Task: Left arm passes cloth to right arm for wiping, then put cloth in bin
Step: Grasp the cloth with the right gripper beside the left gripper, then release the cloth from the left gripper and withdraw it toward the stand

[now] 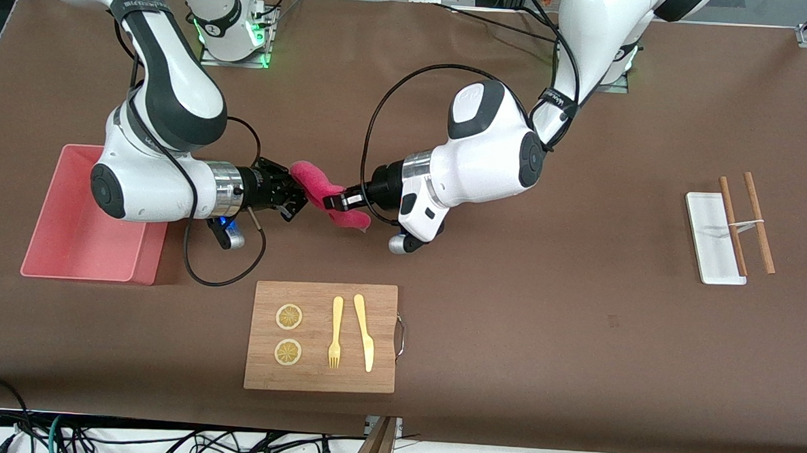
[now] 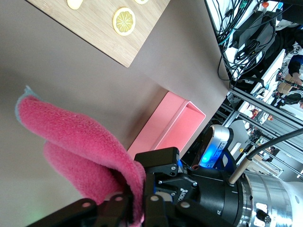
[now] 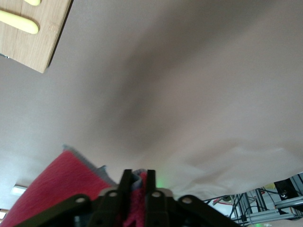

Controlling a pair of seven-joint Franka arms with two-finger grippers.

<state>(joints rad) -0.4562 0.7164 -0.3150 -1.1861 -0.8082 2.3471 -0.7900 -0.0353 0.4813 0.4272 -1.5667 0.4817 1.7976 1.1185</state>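
The magenta-pink cloth (image 1: 317,184) hangs in the air over the middle of the table, between the two grippers. My left gripper (image 1: 333,201) pinches one fold of it, and the left wrist view shows the cloth (image 2: 71,132) running in between the left gripper's (image 2: 139,196) fingers. From the right arm's end, my right gripper (image 1: 300,199) is shut on another edge; its wrist view shows the cloth (image 3: 52,189) squeezed in that gripper (image 3: 137,182). The salmon-pink bin (image 1: 83,226) sits on the table under the right arm's elbow, also visible as the bin (image 2: 175,125) in the left wrist view.
A wooden board (image 1: 320,336) with two lemon slices (image 1: 288,334), a yellow fork (image 1: 335,332) and a yellow knife (image 1: 364,332) lies nearer the front camera than the cloth. A white tray (image 1: 709,236) and two brown chopsticks (image 1: 758,221) lie on the left arm's side of the table.
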